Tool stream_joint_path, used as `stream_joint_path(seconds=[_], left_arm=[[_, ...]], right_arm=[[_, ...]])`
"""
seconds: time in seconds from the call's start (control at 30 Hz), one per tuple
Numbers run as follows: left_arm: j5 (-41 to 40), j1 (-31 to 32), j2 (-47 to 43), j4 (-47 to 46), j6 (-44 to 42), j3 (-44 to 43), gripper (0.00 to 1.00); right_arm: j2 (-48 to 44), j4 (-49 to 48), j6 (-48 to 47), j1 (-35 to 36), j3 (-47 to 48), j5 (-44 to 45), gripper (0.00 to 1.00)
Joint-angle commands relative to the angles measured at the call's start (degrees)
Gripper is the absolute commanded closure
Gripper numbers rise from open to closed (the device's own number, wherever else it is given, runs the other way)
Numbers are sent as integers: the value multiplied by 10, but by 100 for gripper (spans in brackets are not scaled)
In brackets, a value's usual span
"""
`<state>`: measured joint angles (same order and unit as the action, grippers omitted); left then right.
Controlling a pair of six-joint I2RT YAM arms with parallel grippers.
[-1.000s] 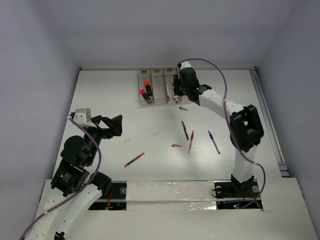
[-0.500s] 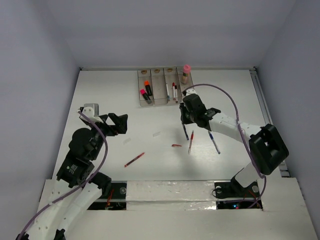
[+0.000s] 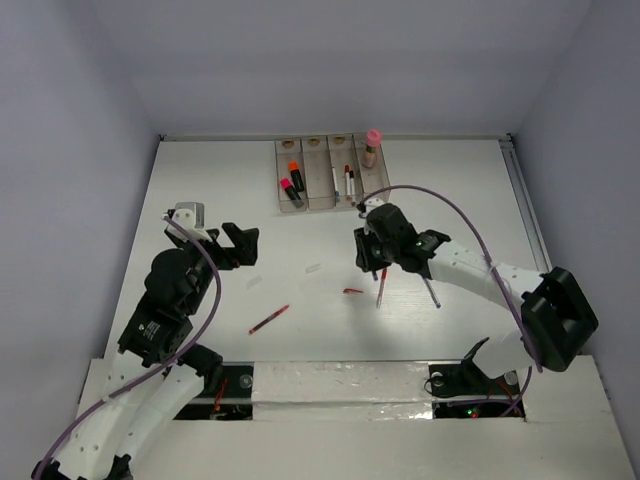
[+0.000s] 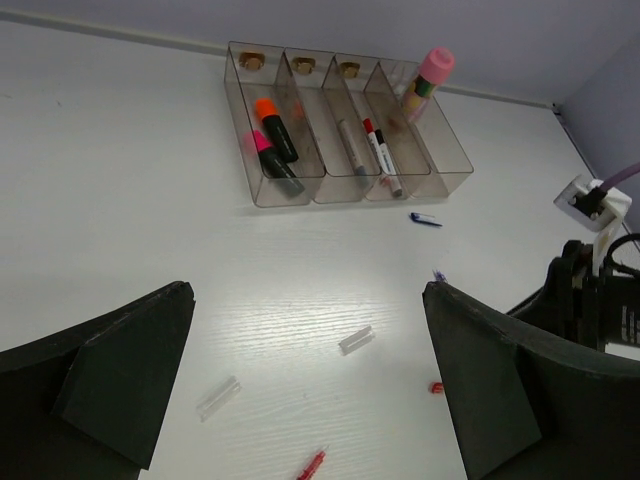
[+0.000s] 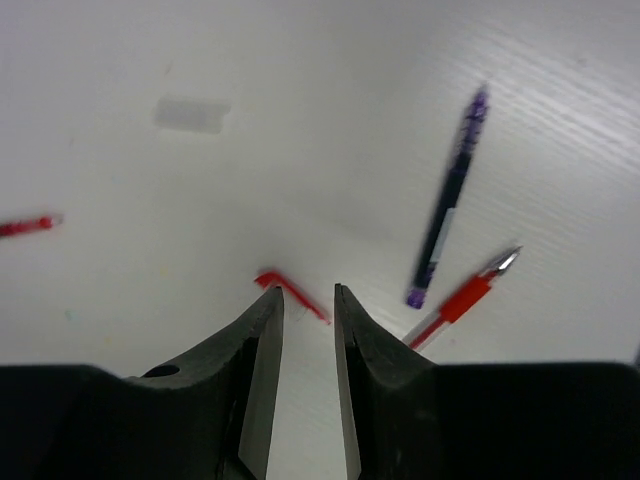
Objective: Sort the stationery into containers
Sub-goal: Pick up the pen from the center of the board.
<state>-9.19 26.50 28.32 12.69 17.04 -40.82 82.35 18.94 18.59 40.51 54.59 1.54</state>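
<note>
Walled table (image 3: 220, 200); containers (image 3: 316, 187) near back edge.

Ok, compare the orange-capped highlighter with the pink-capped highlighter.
Cap colour: the orange-capped highlighter has an orange cap, the pink-capped highlighter a pink one. Place: the orange-capped one lies farther back in the bin, the pink-capped one nearer its front. Both have black bodies and share the leftmost bin.
</note>
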Motion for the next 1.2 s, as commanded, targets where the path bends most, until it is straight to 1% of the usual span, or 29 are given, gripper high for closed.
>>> stream_joint_path(seconds=[0.0,0.1,0.17,0.23,0.3,0.4,0.43,0.53,0.57,0.63,0.73,0.8,0.87,0.9,0.93,1.0,1.17], left_arm=[[5,-8,11,-20,-5,1,1],[1,-14,16,-18,-6,-1,1],[-7,-21,15,-16,-6,-3,1],[-9,-27,11,-14,-6,-3,1],[-9,-32,7,-12,-5,-1,1],[-5,-32,6,-12,-5,0,1],[-4,-32,6,-13,-5,0,1],[2,-32,7,-14,-6,-1,1],[5,-32,7,-14,-6,-1,1],[8,-32,9,-15,-6,-1,1],[22,-32,17,-15,-7,-1,1],[24,-32,18,-15,-7,-2,1],[25,-32,17,-16,-7,-1,1],[26,-32,16,-16,-7,-1,1],[26,-32,15,-17,-7,-1,1],[29,-32,14,-17,-7,-1,1],[38,-32,14,-17,-8,-1,1]], right_arm=[[4,36,-50,43,13,-51,67],[24,38,-59,75,28,-75,66],[37,12,-49,95,35,-96,65],[58,5,-35,125,57,-93,64],[71,27,-31,130,75,-61,64],[71,62,-9,130,74,53,64],[63,74,5,121,73,109,65],[36,92,50,85,51,171,69],[19,93,60,64,35,174,70],[9,94,79,45,23,174,70],[11,105,94,16,5,179,71],[13,102,98,4,1,189,72],[15,87,99,-16,-5,181,72],[21,80,97,-21,-10,174,71],[26,74,97,-26,-10,164,68],[39,70,100,-32,-5,164,66],[72,44,106,-43,-11,154,65]])
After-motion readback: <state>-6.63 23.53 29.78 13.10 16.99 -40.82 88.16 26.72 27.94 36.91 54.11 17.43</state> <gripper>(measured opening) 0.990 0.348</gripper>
